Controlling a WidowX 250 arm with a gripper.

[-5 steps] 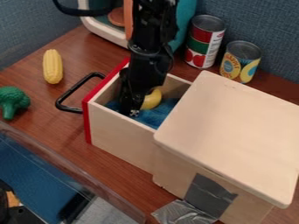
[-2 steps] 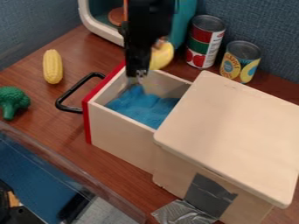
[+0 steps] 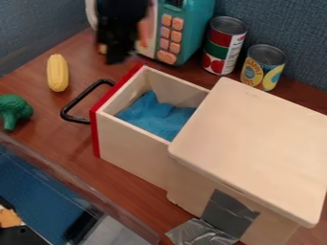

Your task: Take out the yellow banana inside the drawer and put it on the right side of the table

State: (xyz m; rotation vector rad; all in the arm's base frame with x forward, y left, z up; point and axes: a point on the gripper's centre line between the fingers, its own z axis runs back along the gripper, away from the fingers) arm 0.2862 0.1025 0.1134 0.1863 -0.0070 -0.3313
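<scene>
Banana, location undetermined: its position is not being resolved and cannot be told. The black gripper (image 3: 116, 55) is hanging, blurred, in front of the teal toy microwave (image 3: 199, 31), near the red front (image 3: 96, 134) of the open drawer (image 3: 131, 150); whether it is standing wide or narrow, or holding something, cannot be told. Blue cloth (image 3: 156, 117) is lying in the drawer, which is projecting from a wooden box (image 3: 249, 143). Left of the black handle (image 3: 80, 97), yellow corn (image 3: 57, 72) and green broccoli (image 3: 13, 110) are resting on the table (image 3: 64, 139).
</scene>
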